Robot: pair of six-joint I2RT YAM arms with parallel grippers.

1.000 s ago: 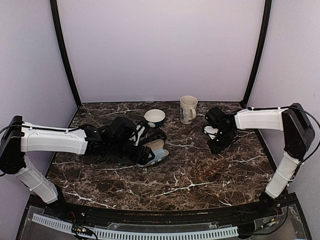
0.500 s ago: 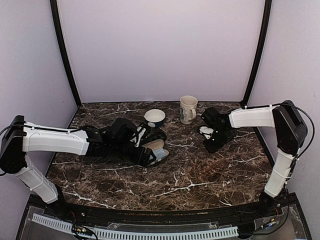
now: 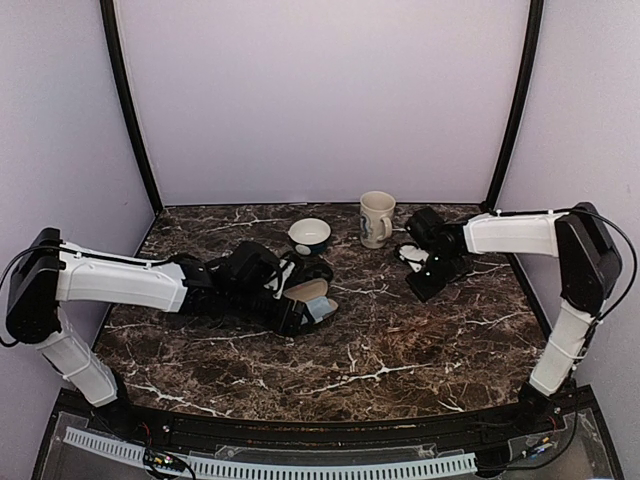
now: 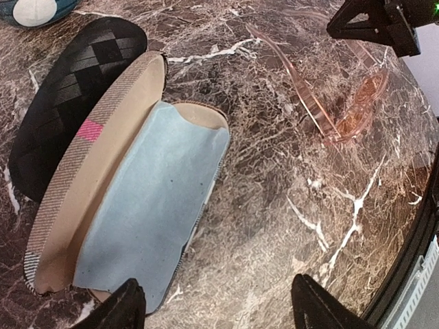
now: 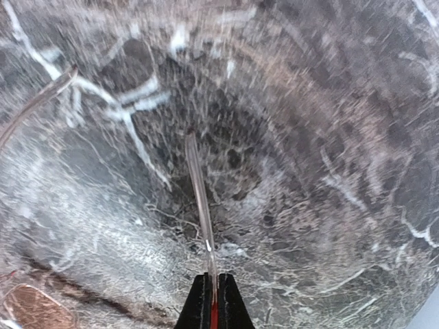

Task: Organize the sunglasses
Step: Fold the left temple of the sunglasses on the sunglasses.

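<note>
1. The right gripper (image 5: 209, 305) has its fingers pressed together partway along one thin, clear temple arm of the sunglasses (image 5: 198, 199); the right wrist view shows that arm running straight out from between the fingertips over the marble.
2. The sunglasses (image 4: 337, 113) have a pinkish see-through frame with tinted lenses. They lie on the right part of the table (image 3: 400, 350), in front of the mug (image 3: 376, 218) and apart from both cases.
3. Whether the sunglasses rest on the marble or are raised just off it cannot be told.
4. In the left wrist view the right gripper (image 4: 374, 20) sits at the far end of the sunglasses.
5. The left gripper (image 4: 216, 298) has its fingers spread wide with nothing clamped between them. It hangs low at the near end of the brown striped case (image 4: 82, 199).
6. The brown striped case lies open near the table's middle, showing a tan lining, with a light blue cloth (image 4: 154, 205) spread in one half.
7. The black checkered case (image 4: 72, 89) lies closed right against the open case's far side.
8. A small bowl (image 3: 310, 235) stands behind the cases, left of the mug.
</note>
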